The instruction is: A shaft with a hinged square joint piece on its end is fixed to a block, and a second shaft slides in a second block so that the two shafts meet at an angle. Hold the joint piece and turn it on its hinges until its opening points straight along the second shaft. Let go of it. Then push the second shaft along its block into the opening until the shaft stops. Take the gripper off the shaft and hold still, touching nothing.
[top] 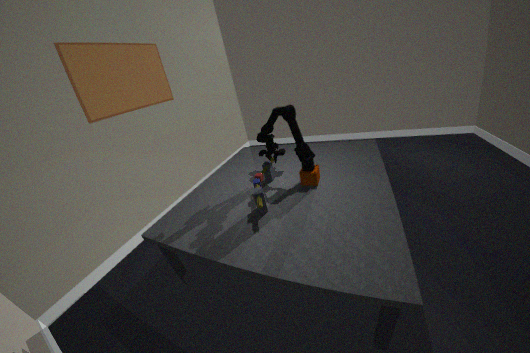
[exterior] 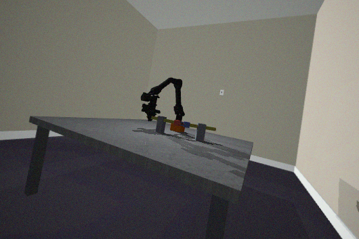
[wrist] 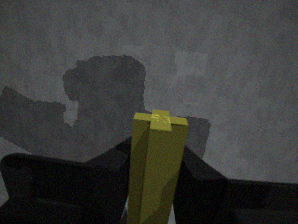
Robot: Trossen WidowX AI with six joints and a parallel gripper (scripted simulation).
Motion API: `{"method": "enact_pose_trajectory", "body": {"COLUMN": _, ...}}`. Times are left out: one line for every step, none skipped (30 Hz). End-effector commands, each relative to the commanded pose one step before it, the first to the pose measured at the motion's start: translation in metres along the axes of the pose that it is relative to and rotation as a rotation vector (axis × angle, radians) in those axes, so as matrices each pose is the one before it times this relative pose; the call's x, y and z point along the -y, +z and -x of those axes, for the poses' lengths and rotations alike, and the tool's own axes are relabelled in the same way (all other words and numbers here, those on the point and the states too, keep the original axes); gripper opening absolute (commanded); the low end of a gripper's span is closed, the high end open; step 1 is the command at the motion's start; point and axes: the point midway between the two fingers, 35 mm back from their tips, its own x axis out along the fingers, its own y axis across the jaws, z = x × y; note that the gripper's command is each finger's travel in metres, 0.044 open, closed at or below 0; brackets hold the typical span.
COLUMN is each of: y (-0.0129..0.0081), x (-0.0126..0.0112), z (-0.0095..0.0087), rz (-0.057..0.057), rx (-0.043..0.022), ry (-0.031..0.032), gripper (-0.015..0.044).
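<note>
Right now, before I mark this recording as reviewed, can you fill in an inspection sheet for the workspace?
Surface: dark grey table, streaked with the arm's shadows.
Job's things: two grey blocks and carry yellow shafts; a red and blue joint piece sits between the blocks.
Clutter: nothing seen.
Grippers: gripper shut on the outer end of the yellow shaft, which runs up between the dark fingers in the wrist view.
Cables: nothing seen.
Surroundings: beige walls, an orange panel on one, a small wall plate on another, white skirting, dark floor; the arm stands on an orange base.
</note>
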Motion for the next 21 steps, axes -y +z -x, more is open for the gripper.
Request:
{"method": "enact_pose_trajectory", "body": {"y": -0.00007, "x": -0.00003, "z": -0.00003, "rz": 0.0009, "rx": -0.00008, "ry": -0.00104, "gripper": 0.0067}}
{"method": "enact_pose_trajectory", "body": {"y": 0.00000, "x": 0.00000, "z": 0.00000, "rz": 0.0000, "rx": 0.00000, "ry": 0.00000, "gripper": 0.0093}}
{"method": "enact_pose_trajectory", "body": {"y": 0.00000, "x": 0.00000, "z": 0.00000, "rz": 0.0000, "rx": 0.00000, "ry": 0.00000, "gripper": 0.0119}}
{"method": "enact_pose_trajectory", "body": {"y": 0.00000, "x": 0.00000, "z": 0.00000, "rz": 0.0000, "rx": 0.00000, "ry": 0.00000, "gripper": 0.0146}}
{"method": "enact_pose_trajectory", "body": {"y": 0.00000, "x": 0.00000, "z": 0.00000, "rz": 0.0000, "rx": 0.00000, "ry": 0.00000, "gripper": 0.0172}}
{"method": "enact_pose_trajectory", "body": {"y": 0.00000, "x": 0.00000, "z": 0.00000, "rz": 0.0000, "rx": 0.00000, "ry": 0.00000, "gripper": 0.0198}}
{"method": "enact_pose_trajectory", "body": {"y": 0.00000, "x": 0.00000, "z": 0.00000, "rz": 0.0000, "rx": 0.00000, "ry": 0.00000, "gripper": 0.0224}}
{"method": "enact_pose_trajectory", "body": {"y": 0.00000, "x": 0.00000, "z": 0.00000, "rz": 0.0000, "rx": 0.00000, "ry": 0.00000, "gripper": 0.0251}}
{"method": "enact_pose_trajectory", "body": {"y": 0.00000, "x": 0.00000, "z": 0.00000, "rz": 0.0000, "rx": 0.00000, "ry": 0.00000, "gripper": 0.0277}}
{"method": "enact_pose_trajectory", "body": {"y": 0.00000, "x": 0.00000, "z": 0.00000, "rz": 0.0000, "rx": 0.00000, "ry": 0.00000, "gripper": 0.0303}}
{"method": "enact_pose_trajectory", "body": {"y": 0.00000, "x": 0.00000, "z": 0.00000, "rz": 0.0000, "rx": 0.00000, "ry": 0.00000, "gripper": 0.0329}}
{"method": "enact_pose_trajectory", "body": {"y": 0.00000, "x": 0.00000, "z": 0.00000, "rz": 0.0000, "rx": 0.00000, "ry": 0.00000, "gripper": 0.0356}}
{"method": "enact_pose_trajectory", "body": {"y": 0.00000, "x": 0.00000, "z": 0.00000, "rz": 0.0000, "rx": 0.00000, "ry": 0.00000, "gripper": 0.0382}}
{"method": "enact_pose_trajectory", "body": {"y": 0.00000, "x": 0.00000, "z": 0.00000, "rz": 0.0000, "rx": 0.00000, "ry": 0.00000, "gripper": 0.0408}}
{"method": "enact_pose_trajectory", "body": {"y": 0.00000, "x": 0.00000, "z": 0.00000, "rz": 0.0000, "rx": 0.00000, "ry": 0.00000, "gripper": 0.0434}}
{"method": "enact_pose_trajectory", "body": {"y": 0.00000, "x": 0.00000, "z": 0.00000, "rz": 0.0000, "rx": 0.00000, "ry": 0.00000, "gripper": 0.0440}}
{"method": "enact_pose_trajectory", "body": {"y": 0.00000, "x": 0.00000, "z": 0.00000, "rz": 0.0000, "rx": 0.00000, "ry": 0.00000, "gripper": 0.0440}}
{"method": "enact_pose_trajectory", "body": {"y": 0.00000, "x": 0.00000, "z": 0.00000, "rz": 0.0000, "rx": 0.00000, "ry": 0.00000, "gripper": 0.0440}}
{"method": "enact_pose_trajectory", "body": {"y": 0.00000, "x": 0.00000, "z": 0.00000, "rz": 0.0000, "rx": 0.00000, "ry": 0.00000, "gripper": 0.0440}}
{"method": "enact_pose_trajectory", "body": {"y": 0.00000, "x": 0.00000, "z": 0.00000, "rz": 0.0000, "rx": 0.00000, "ry": 0.00000, "gripper": 0.0440}}
{"method": "enact_pose_trajectory", "body": {"y": 0.00000, "x": 0.00000, "z": 0.00000, "rz": 0.0000, "rx": 0.00000, "ry": 0.00000, "gripper": 0.0440}}
